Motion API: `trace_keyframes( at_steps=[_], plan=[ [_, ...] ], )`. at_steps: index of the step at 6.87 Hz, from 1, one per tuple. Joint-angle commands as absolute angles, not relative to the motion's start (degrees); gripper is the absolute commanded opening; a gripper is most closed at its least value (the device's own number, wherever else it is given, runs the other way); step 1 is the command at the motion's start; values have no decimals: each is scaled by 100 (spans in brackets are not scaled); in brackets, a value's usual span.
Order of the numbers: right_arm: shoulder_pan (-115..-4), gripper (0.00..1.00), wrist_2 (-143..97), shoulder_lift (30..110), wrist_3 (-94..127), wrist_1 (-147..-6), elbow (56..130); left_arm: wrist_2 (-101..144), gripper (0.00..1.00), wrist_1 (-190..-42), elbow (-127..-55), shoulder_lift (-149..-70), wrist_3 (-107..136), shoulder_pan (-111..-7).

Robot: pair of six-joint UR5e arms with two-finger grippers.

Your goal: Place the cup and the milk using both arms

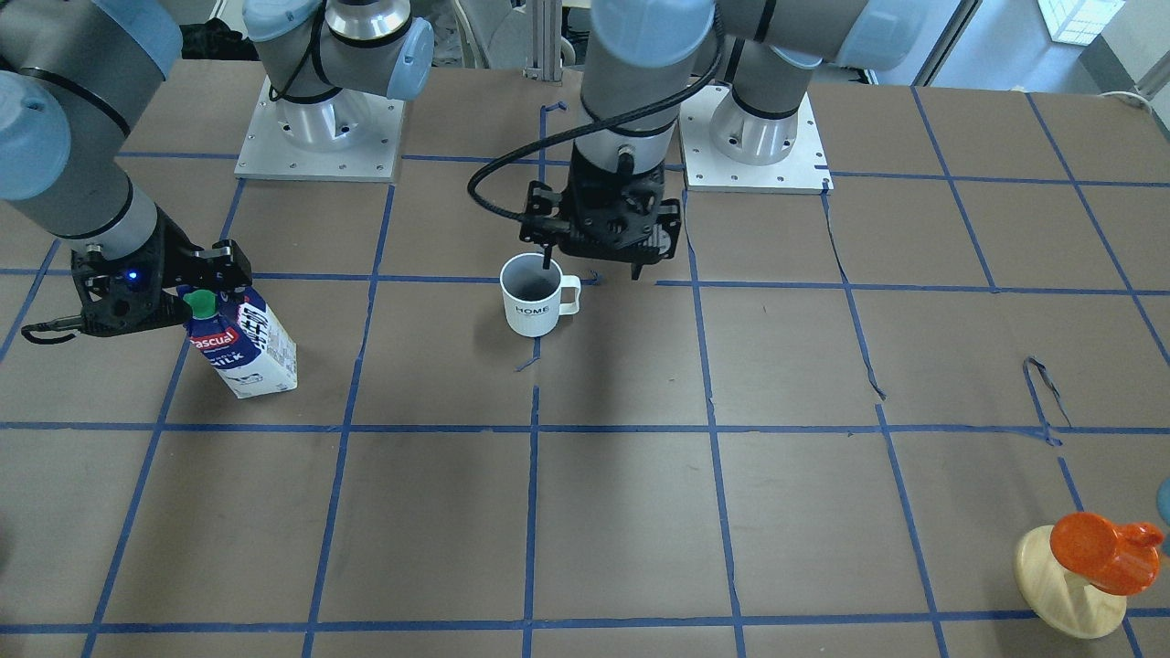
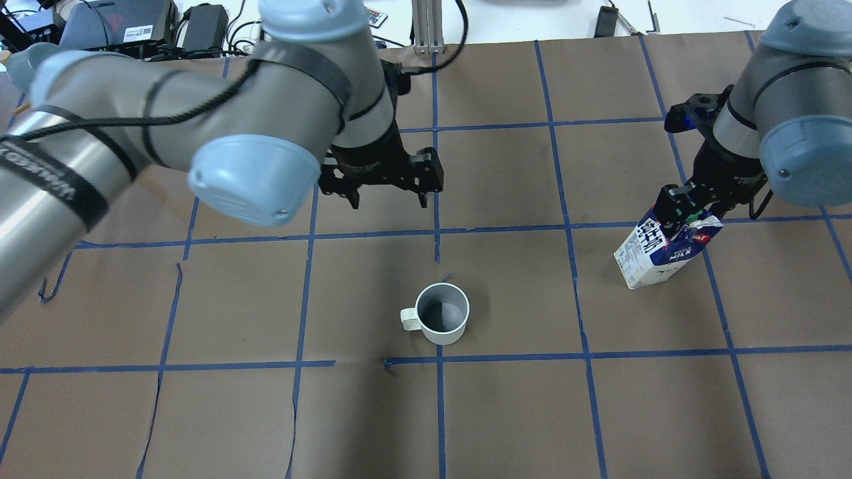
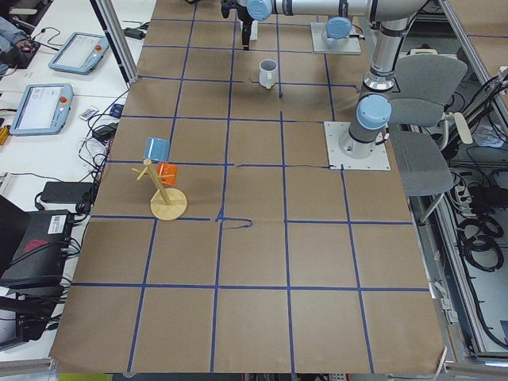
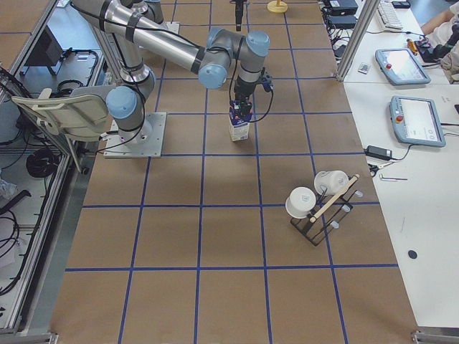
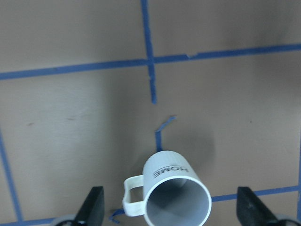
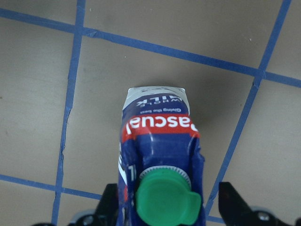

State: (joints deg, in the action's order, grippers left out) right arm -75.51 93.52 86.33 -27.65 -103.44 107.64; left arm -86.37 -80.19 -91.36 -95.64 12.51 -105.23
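Note:
The white cup [image 1: 533, 297] marked "HOME" stands upright on the table near the middle, with its handle towards the robot's left. It also shows in the overhead view [image 2: 441, 313] and the left wrist view [image 5: 174, 197]. My left gripper [image 1: 592, 267] hangs above it, open and empty, clear of the rim. The blue and white milk carton [image 1: 245, 347] with a green cap stands on the table on the robot's right. My right gripper [image 1: 206, 297] straddles the carton's top [image 6: 160, 141], and a small gap shows beside one finger [image 6: 233, 202].
A wooden mug tree [image 1: 1069, 585] with an orange cup [image 1: 1101, 544] stands on the table on the robot's left. A black rack with white cups [image 4: 315, 208] stands at the robot's right end. Blue tape lines grid the brown table [image 2: 506, 412].

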Motion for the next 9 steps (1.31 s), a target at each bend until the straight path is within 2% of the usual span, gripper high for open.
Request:
trace_keyframes(
  at_steps=[1, 2, 3, 6, 9],
  plan=[
    [-7576, 49, 9290, 8640, -2742, -10397, 10749, -8702, 100, -8419, -8983, -8993, 347, -9540],
    [-7576, 38, 9046, 8648, -2725, -10397, 10740, -8753, 100, -8429, -8991, -8904, 291, -9319],
    [-7576, 20, 9009, 8648, -2725, -10397, 10688, -8763, 100, -8646, -9000, -8834, 290, -9212],
    [-7698, 3, 9000, 8666, -2646, -10318, 10389, -8789, 100, -8719, -9079, -8798, 290, -9176],
    [-8758, 3, 8579, 8640, -754, -10028, 10029, -8780, 100, -8701, -9079, -8833, 237, -9080]
  ],
)
